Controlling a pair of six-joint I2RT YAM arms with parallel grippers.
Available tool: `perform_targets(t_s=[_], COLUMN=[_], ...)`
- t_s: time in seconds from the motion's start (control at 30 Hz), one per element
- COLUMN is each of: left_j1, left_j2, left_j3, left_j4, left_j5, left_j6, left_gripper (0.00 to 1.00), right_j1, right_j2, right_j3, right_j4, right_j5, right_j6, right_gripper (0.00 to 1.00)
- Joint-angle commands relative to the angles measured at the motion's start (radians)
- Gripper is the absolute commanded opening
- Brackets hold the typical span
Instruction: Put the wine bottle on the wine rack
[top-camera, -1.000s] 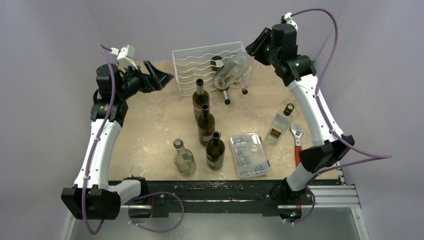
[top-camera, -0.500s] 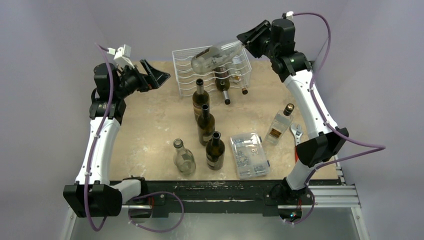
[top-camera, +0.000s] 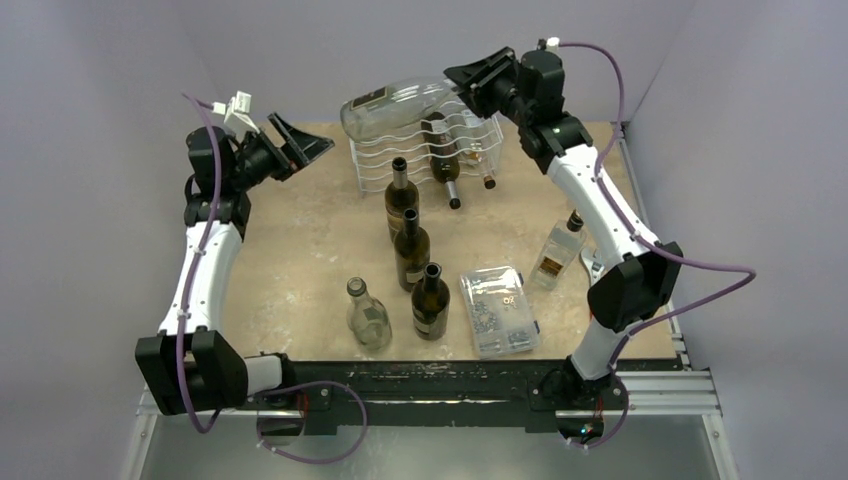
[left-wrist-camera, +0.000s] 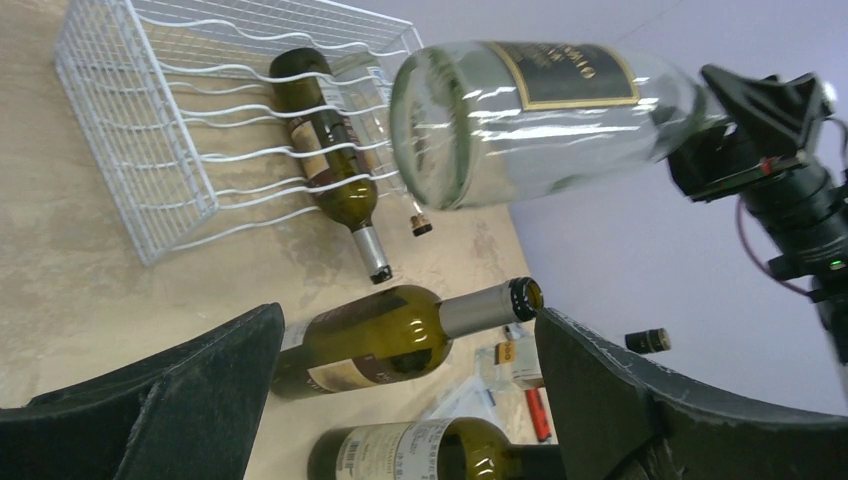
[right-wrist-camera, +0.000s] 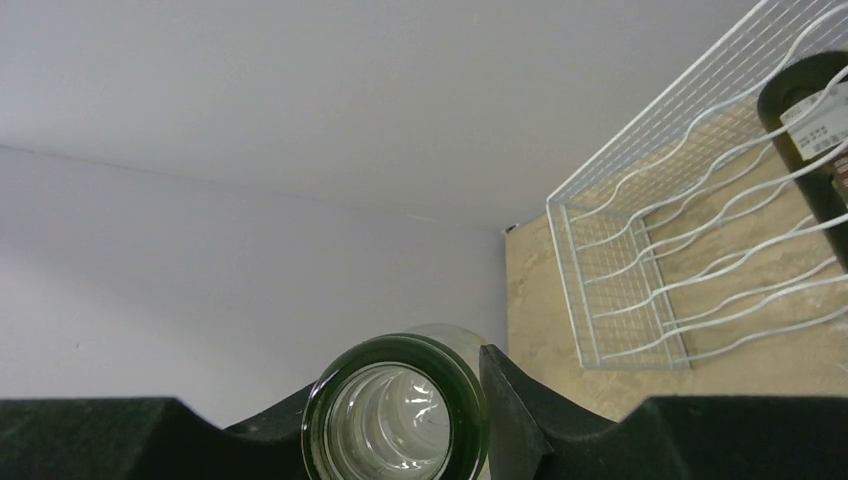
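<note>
My right gripper is shut on the neck of a clear wine bottle. It holds the bottle about level in the air, base to the left, over the top of the white wire wine rack. The right wrist view shows the bottle's open mouth between my fingers and the rack below. My left gripper is open and empty to the left of the rack. Its view shows the clear bottle above the rack.
A dark bottle and a clear one lie in the rack, necks poking out in front. Three dark bottles and a clear one stand mid-table. A clear flat bottle, a plastic parts box and a wrench are at right.
My right gripper has swung the clear bottle left, from tilted to nearly level above the rack. The left arm shifted slightly.
</note>
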Motion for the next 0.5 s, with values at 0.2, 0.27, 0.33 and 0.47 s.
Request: perform_targets(t_s=[0.2, 0.27, 0.33, 0.47], left_j1=[-0.012, -0.026, -0.038, -0.057], left_j2=[-0.052, -0.078, -0.11, -0.204], left_j3=[-0.205, -0.197, -0.192, -0.223], left_j4=[0.469, 0.41, 0.319, 0.167], left_j5=[-0.046, -0.091, -0.141, -0.276], left_j6=[-0.54, -0.579, -0.608, -0.669], left_gripper=[0.96, 0.97, 0.97, 1.0], right_j1=[0.147, 0.162, 0.172, 0.187], right_j2=[-0.123, -0.112, -0.1, -0.079], right_j3=[-0.193, -0.202, -0.211, -0.2], right_j4=[0.487, 0.522, 0.565, 0.601], right_j5=[0.177, 0.194, 0.207, 0.226], right_j6=[0.31, 0.346, 0.378, 0.403], right_gripper=[0.0, 0.0, 0.0, 0.0])
